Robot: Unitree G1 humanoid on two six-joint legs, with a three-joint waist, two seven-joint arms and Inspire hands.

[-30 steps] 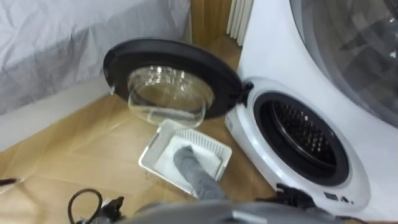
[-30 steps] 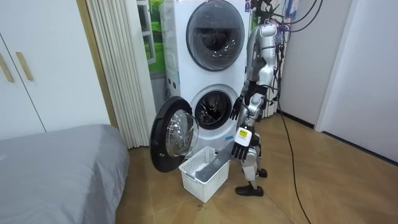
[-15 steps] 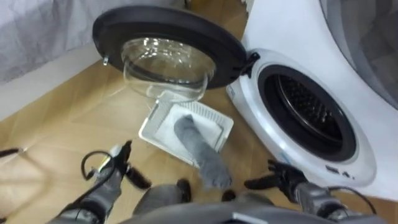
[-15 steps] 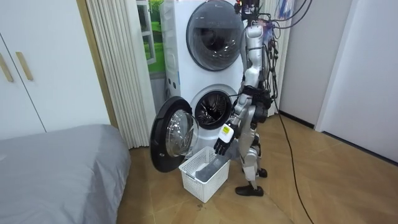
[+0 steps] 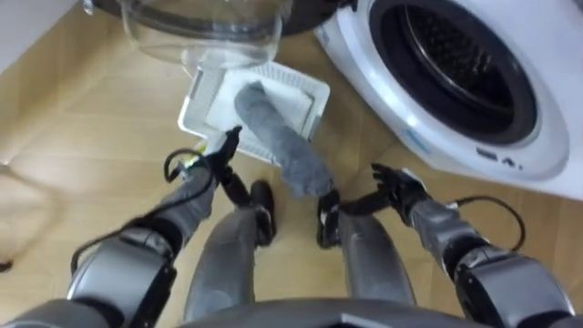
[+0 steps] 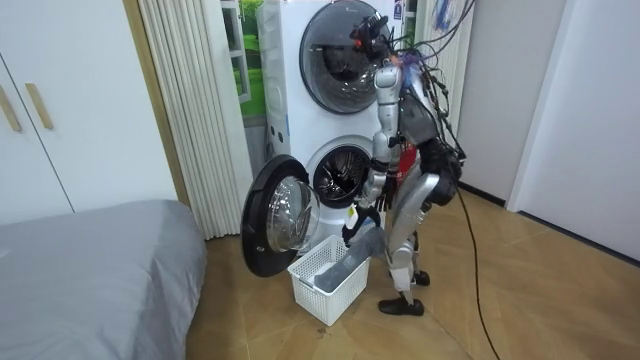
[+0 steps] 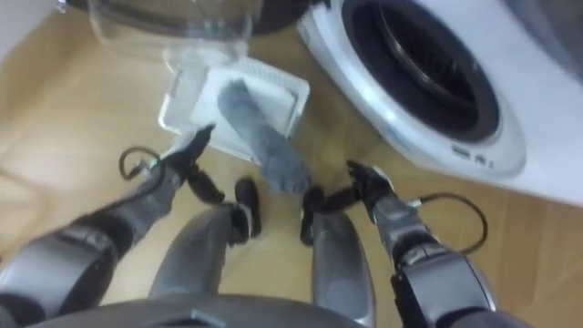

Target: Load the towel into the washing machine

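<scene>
Bending forward over the one white basket point(image 5: 296, 91), the robot stands on the wooden floor point(image 5: 82, 137) just beside it, its feet at the basket's near side. One grey towel point(image 5: 282, 150) lies half inside the basket and half draped over its near rim, the free end hanging down outside towards the robot's feet; neither hand touches it. There are two hands, both empty: the left hand point(image 5: 217, 164) is at the basket's near left corner, its fingers straight and pointing at the rim, and the right hand point(image 5: 401, 187) is off to the right of the basket, fingers loosely spread. The single washing machine point(image 5: 547, 155) stands right of the basket with its drum mouth uncovered, and its one round door point(image 5: 196, 32) hangs swung out above the basket's far side. In the room view a second machine point(image 6: 345, 45) is stacked above the washer behind the basket. A pleated curtain point(image 6: 190, 120), a white cupboard point(image 6: 50, 110) and a grey-covered bed point(image 6: 90, 270) lie on the room view's left of the basket.
</scene>
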